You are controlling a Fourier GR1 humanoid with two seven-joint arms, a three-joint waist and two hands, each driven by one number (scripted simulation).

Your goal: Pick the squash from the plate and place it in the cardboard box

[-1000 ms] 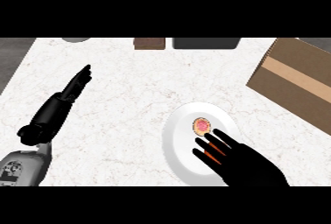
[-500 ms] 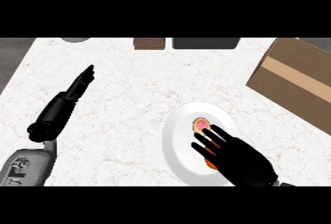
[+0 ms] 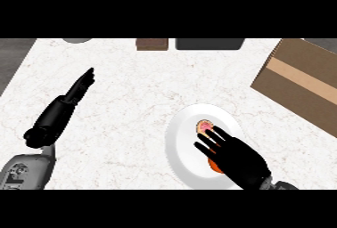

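A white plate (image 3: 181,142) lies on the marble counter at lower right. On it rests the squash (image 3: 206,127), orange with a pinkish cut end showing; most of it is hidden under my right hand (image 3: 233,156). That hand lies over the squash with its fingers stretched out flat, not curled round it. The cardboard box (image 3: 299,82) sits at the right edge, beyond the plate. My left hand (image 3: 80,87) rests open at the left, fingers straight and pointing away, far from the plate.
Along the counter's far edge stand a brown block (image 3: 152,43), a dark flat object (image 3: 210,43) and a grey round object (image 3: 78,40). Bare marble lies between the plate and the box.
My right hand has edged slightly further over the squash. The left forearm has shifted slightly up and right.
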